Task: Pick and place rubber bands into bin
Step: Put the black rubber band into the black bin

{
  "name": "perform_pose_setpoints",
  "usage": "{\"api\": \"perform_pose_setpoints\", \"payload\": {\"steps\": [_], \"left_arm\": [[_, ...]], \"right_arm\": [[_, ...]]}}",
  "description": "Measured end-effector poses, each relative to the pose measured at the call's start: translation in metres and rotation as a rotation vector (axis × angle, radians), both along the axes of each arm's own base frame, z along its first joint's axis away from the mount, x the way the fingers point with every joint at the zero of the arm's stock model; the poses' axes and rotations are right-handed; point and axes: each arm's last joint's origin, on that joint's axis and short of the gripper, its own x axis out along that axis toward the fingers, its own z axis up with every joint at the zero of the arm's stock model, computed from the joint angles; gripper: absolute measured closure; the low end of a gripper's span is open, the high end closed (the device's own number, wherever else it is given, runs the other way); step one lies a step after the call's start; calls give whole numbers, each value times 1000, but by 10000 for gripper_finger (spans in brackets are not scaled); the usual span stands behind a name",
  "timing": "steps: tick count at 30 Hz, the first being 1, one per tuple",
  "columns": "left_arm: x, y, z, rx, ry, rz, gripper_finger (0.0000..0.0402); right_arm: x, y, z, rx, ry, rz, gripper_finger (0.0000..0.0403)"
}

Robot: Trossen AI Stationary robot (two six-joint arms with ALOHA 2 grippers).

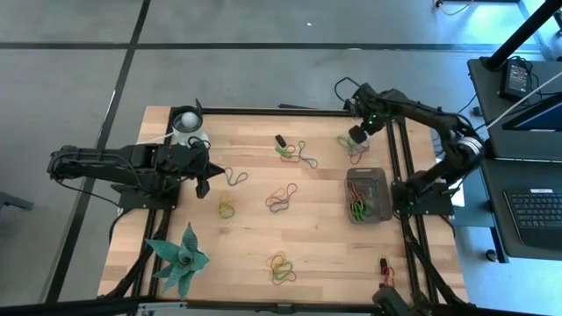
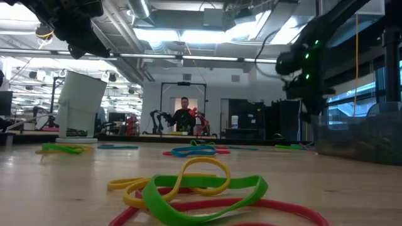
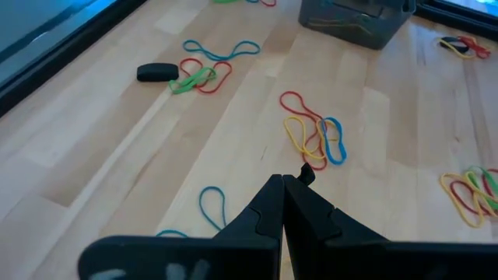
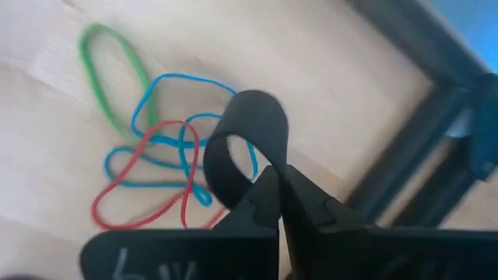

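Observation:
Loose rubber bands lie in small heaps across the wooden table (image 1: 263, 237), one heap in the middle (image 1: 281, 198). The dark grey bin (image 1: 369, 195) stands at the right edge with several bands inside. My right gripper (image 1: 357, 136) hangs at the far right over a heap of green, blue and red bands (image 4: 156, 155), shut on a wide black rubber band (image 4: 249, 117). My left gripper (image 3: 284, 183) waits shut at the far left (image 1: 204, 171), above the wood, holding nothing. My right gripper pinches the black band by one side of its loop (image 4: 261, 173) between its two fingertips, coming from above and pointing steeply down. The rest of the loop curls out open beyond the fingertips, over the green, blue and red bands on the table.
A white cup (image 1: 186, 123) stands at the far left behind my left arm. A green spiky plant figure (image 1: 180, 259) sits at the near left. A small black oblong piece (image 3: 158, 72) lies beside bands at the far middle. A black frame rail (image 4: 420, 117) runs along the right edge.

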Motion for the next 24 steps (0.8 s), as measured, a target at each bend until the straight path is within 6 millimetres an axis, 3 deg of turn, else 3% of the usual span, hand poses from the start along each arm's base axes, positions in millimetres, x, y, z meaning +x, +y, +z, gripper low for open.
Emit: {"api": "perform_pose_setpoints", "payload": {"steps": [7,12,19,24], "left_arm": [[0,0,0,-37,-9,27,398],[0,0,0,-71,-17,51,398],[0,0,0,-45,-11,32,398],[0,0,0,-37,-7,12,398]], "right_arm": [[-13,37,49,-112,-93,11,400],[-22,74,76,-158,-172,4,401],[-31,133,94,-108,-252,-21,402],[-20,162,95,-59,-325,-74,402]]}}
